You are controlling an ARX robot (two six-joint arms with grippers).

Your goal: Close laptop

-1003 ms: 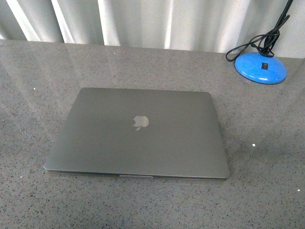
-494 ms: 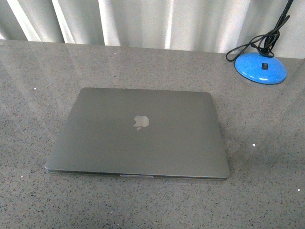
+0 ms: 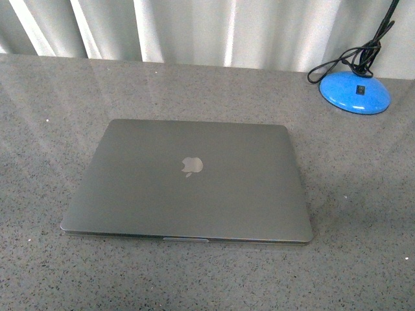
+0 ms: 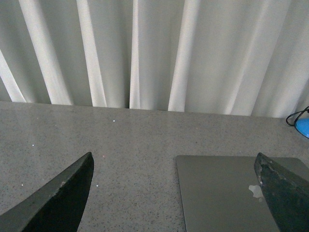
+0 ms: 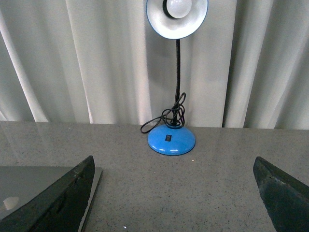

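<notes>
The laptop (image 3: 188,181) lies flat on the grey speckled table (image 3: 52,97) with its lid down, the pale apple logo facing up. Neither arm shows in the front view. My left gripper (image 4: 174,193) is open and empty, held back above the table; the laptop (image 4: 217,193) lies below it, with one dark finger (image 4: 285,193) over the lid's far part. My right gripper (image 5: 174,193) is open and empty; the laptop's edge (image 5: 29,183) shows beside one finger (image 5: 63,198).
A blue-based desk lamp (image 3: 355,92) with a coiled black cord stands at the table's back right, also in the right wrist view (image 5: 171,140). Pale curtains (image 3: 194,29) hang behind the table.
</notes>
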